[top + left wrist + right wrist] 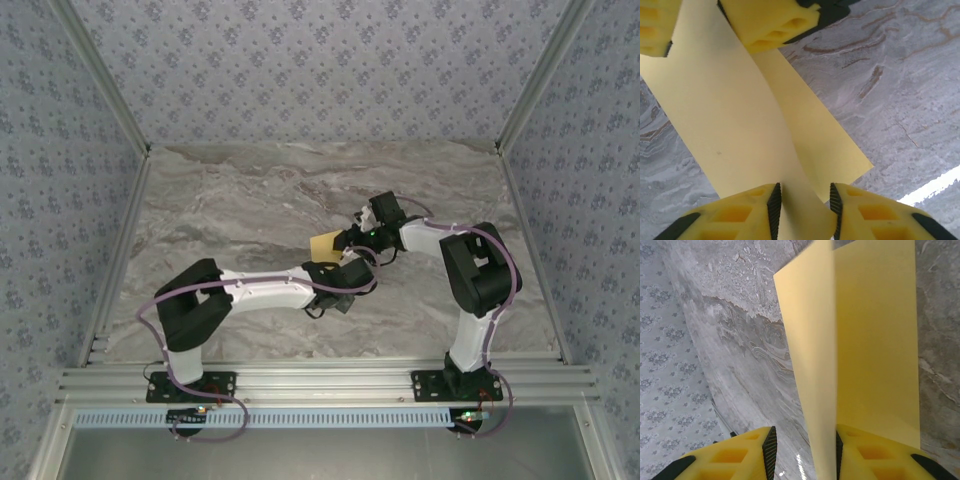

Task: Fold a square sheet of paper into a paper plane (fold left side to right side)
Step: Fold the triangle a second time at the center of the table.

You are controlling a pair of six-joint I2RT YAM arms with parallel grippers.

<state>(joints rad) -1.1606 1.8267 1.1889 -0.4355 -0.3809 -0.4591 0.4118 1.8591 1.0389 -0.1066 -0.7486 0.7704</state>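
The square sheet of paper point(322, 245) is yellow and lies mid-table, with one side lifted and curled over the part lying flat. In the left wrist view the sheet point(730, 125) rises between my left gripper's point(802, 192) pads, which stand apart around the curl. My left gripper point(340, 268) is at the sheet's near edge. My right gripper point(358, 238) is at its right side. In the right wrist view the raised flap point(810, 365) leans on the right finger of my right gripper point(802, 437); bare table shows beside the left pad. The paper plane is not made yet.
The grey marbled table point(250, 200) is walled by patterned panels point(60, 150) at the left, back and right. An aluminium rail point(320, 385) runs along the near edge with both arm bases. The right gripper's yellow fingers point(772, 22) reach in at the top of the left wrist view.
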